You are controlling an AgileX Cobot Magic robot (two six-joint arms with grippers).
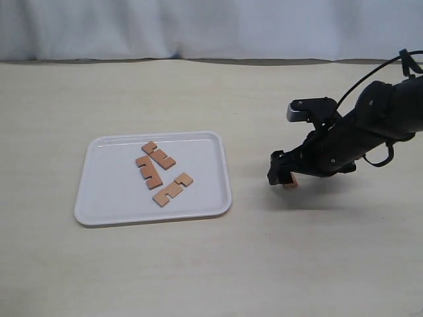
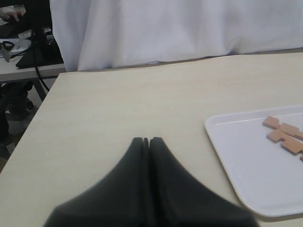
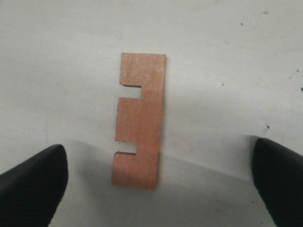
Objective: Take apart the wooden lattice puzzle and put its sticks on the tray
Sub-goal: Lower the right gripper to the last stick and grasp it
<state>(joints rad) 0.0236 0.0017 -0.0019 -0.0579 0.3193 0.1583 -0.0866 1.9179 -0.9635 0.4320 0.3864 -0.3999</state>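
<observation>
Hovering low over the surface (image 1: 317, 264), the right gripper (image 1: 283, 174) is standing with its jaws spread wide and is pinching nothing. In the right wrist view the fourth stick (image 3: 139, 120) is lying flat on the bare surface between the two fingers, with neither finger touching it. This stick is sitting well apart from the tray (image 1: 106, 198), off the tray's side nearest the right arm.

Three sticks (image 1: 149, 173) are lying loose on the tray near its middle. They are close together but separate, as far as can be told. No interlocked lattice is showing anywhere, so the taking-apart is looking finished.

The left gripper (image 2: 147, 144) is hanging above the surface off the tray's opposite side, fingers pressed together and holding nothing.

Judging progress: three of four sticks are resting on the tray. What is left is one cycle — closing on the fourth stick, carrying it to the tray and letting go. The piece is thin and flat, so getting the fingers onto its edges is looking like the fiddly part.
</observation>
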